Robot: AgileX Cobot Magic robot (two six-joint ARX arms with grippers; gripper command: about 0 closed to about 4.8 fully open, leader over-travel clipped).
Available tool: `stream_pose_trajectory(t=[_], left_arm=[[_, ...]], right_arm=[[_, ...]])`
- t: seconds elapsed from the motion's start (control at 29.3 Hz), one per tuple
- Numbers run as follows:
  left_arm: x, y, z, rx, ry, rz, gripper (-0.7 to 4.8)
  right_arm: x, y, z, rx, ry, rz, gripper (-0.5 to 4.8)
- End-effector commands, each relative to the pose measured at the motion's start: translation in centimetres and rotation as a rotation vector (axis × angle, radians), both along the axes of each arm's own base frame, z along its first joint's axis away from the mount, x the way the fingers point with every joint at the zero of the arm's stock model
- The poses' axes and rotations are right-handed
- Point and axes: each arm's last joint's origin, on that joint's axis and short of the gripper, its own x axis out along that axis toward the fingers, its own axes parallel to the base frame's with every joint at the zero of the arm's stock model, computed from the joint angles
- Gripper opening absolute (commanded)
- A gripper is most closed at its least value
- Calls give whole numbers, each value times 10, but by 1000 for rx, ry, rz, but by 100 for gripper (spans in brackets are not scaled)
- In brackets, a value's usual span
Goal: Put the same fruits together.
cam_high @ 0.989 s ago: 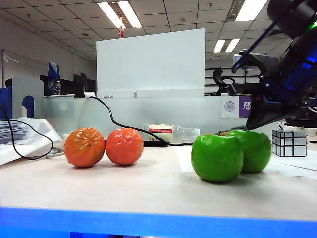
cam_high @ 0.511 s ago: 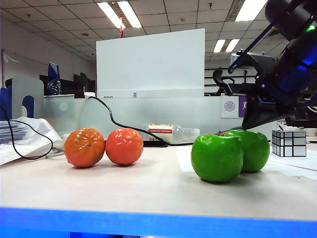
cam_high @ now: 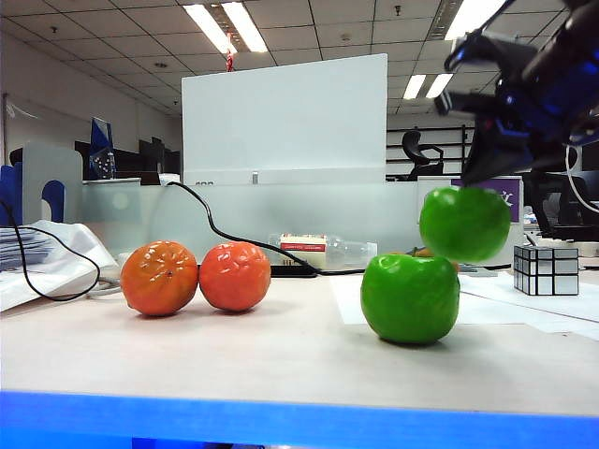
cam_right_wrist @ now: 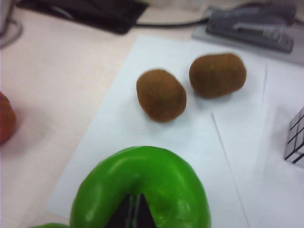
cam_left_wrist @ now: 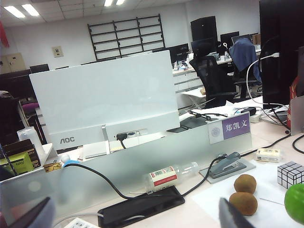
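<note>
Starting at the right gripper (cam_right_wrist: pixel 134 211): we see its dark fingertips pinched together on the top of a green apple (cam_right_wrist: pixel 142 190), and in the exterior view that same apple (cam_high: pixel 465 224) hangs in the air under the right arm, clear of the table, at about 1 o'clock from the second green apple (cam_high: pixel 410 298), which sits on the tabletop.

The left gripper (cam_left_wrist: pixel 137 216) is up off the surface with its jaws spread wide, nothing between them (we only catch the two tips at the edge of its wrist picture).

Moving outward, two brown kiwis (cam_right_wrist: pixel 161 95) lie just beside each other on a white paper sheet (cam_right_wrist: pixel 118 137). From the left wrist they show up near a grey stapler (cam_left_wrist: pixel 228 165), with the silver mirror cube (cam_left_wrist: pixel 290 174) at roughly 3 o'clock of them. The two orange mandarins (cam_high: pixel 160 278) sit touching each other, well apart from the apples, around 9 o'clock of the resting one.

The table (cam_high: pixel 281 360) is a pale, light wood-tone surface with a blue front edge. A black cable (cam_high: pixel 220 234) snakes across it behind the mandarins. Behind that we've got a white monitor back (cam_left_wrist: pixel 104 99), a frosted divider (cam_left_wrist: pixel 142 156), office chairs, shelving and ceiling strip lights.
</note>
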Motion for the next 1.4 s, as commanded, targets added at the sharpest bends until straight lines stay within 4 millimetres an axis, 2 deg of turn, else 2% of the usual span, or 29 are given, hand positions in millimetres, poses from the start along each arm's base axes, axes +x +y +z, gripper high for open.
stream_pose_trajectory(t=[0.03,0.27,0.75,1.06,1.09,1.16,1.19,1.23,1.36,1.4], left_arm=[[-1,0,2,-10,-8,-4,479],[-1,0,3,-11,-7,-4,479],[-1,0,3,-14,-7,-5,479],[-1,0,3,-9,-10,-3,479],[-1,0,3,-9,-10,-3,479],[-1,0,3,-10,-10,-3,479],[-1,0,3,-10,-10,-3,479],[-1,0,3,-10,-9,-3,479],[-1,0,3,-10,-9,-4,479],[-1,0,3,-10,-9,-4,479]], right_arm=[[-2,0,5,11,-16,3,-6],[-4,-1,-5,-34,67,9,-6],[8,5,-32,-55,176,55,-6],[8,6,-33,-42,183,77,-4],[8,6,-33,-37,184,85,11],[8,6,-33,-36,185,87,140],[8,6,-33,-36,186,86,221],[8,6,-33,-36,186,86,253],[8,6,-33,-35,188,89,262],[8,6,-33,-35,189,89,282]])
